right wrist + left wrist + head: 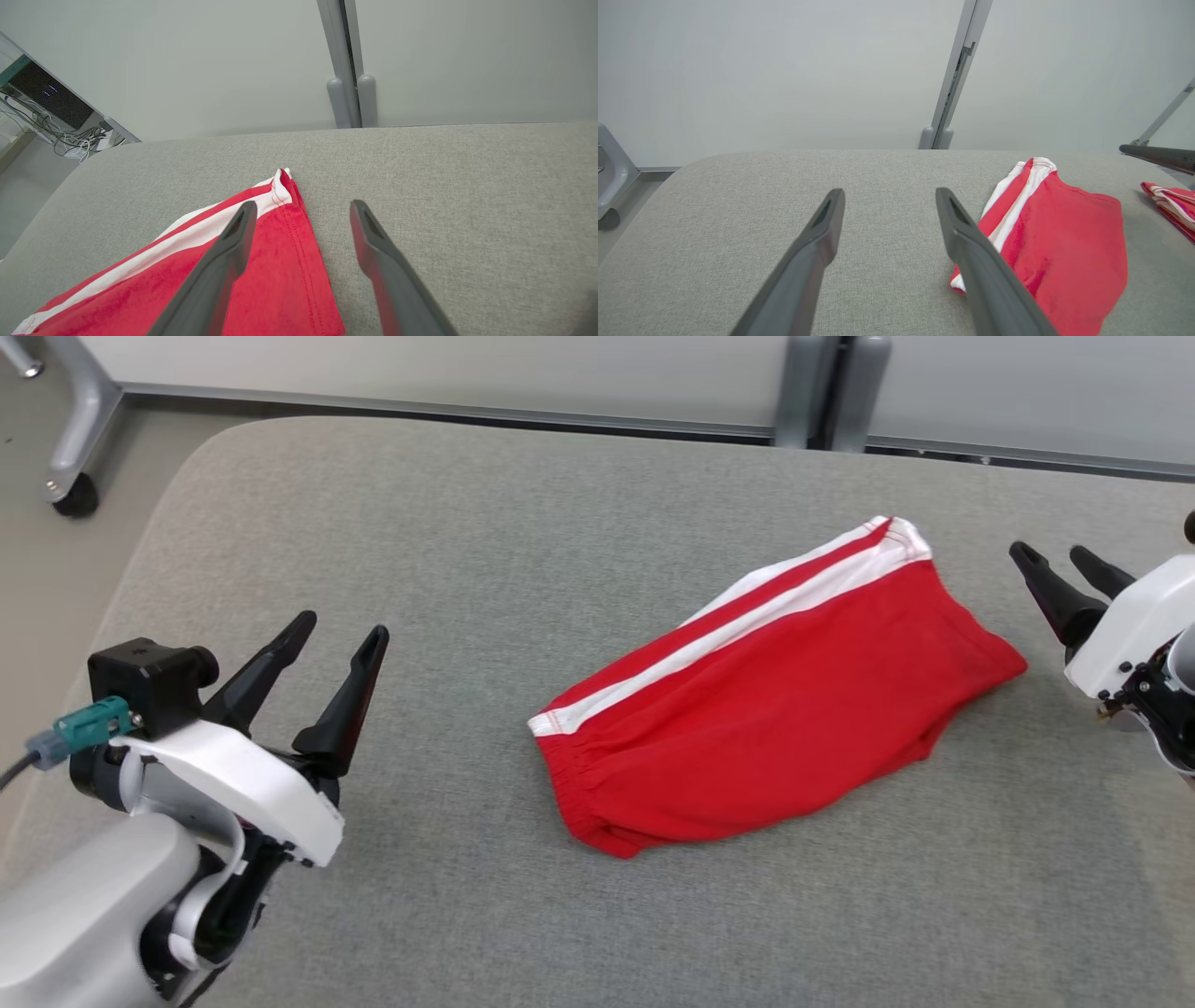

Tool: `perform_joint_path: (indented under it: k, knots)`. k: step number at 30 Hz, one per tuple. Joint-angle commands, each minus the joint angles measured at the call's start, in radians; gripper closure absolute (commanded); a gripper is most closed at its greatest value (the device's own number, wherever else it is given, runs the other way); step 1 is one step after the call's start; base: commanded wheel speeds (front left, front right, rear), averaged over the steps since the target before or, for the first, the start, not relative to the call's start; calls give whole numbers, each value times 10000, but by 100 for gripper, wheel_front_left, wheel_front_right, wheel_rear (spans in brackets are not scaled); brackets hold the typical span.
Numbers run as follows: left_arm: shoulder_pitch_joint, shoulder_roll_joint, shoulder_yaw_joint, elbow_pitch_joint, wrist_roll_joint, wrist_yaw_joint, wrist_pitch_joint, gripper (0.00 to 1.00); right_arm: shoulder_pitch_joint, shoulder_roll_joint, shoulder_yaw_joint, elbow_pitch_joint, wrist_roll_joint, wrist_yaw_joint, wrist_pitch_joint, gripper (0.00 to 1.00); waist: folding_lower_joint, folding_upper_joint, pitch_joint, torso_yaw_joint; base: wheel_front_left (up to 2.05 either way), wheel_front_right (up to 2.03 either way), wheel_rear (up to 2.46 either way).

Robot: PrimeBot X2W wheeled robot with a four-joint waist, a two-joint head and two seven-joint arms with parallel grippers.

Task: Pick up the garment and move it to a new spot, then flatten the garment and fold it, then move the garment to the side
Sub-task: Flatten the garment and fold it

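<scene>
The garment point(784, 709) is soft matt red cloth with white stripes. The counter point(467, 523) wears coarse grey woven fabric. Both the left tool point(341, 625) and right tool point(1053, 553) have matt black plastic fingers under smooth white shells.

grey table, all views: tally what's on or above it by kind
red garments with white stripes: 2 (folded garment, second garment at the left wrist view's right edge)
open grippers: 2 (left gripper, right gripper)
total: 4
</scene>
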Motion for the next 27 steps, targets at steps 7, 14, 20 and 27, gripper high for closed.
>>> perform_joint_path:
  k: [7,14,20,27]
  knots:
    - [1412,-1274,2163,-639,1447,1207,-439,0,153,194,-48,1091,559,3,701,0,0,0,388,864,0,0,0]
    - [3275,-2874,3886,-773,3089,620,-431,0,-155,311,151,2288,777,3,2126,0,0,0,797,1603,0,0,0]
    - [4003,-3876,4472,-271,3756,-125,-433,0,121,733,267,3377,1299,3,3900,0,0,0,798,1990,0,0,0]
    - [4306,-4541,4930,253,4290,-705,-434,0,349,1104,-74,2724,1800,14,4531,62,0,0,659,1990,0,0,0]
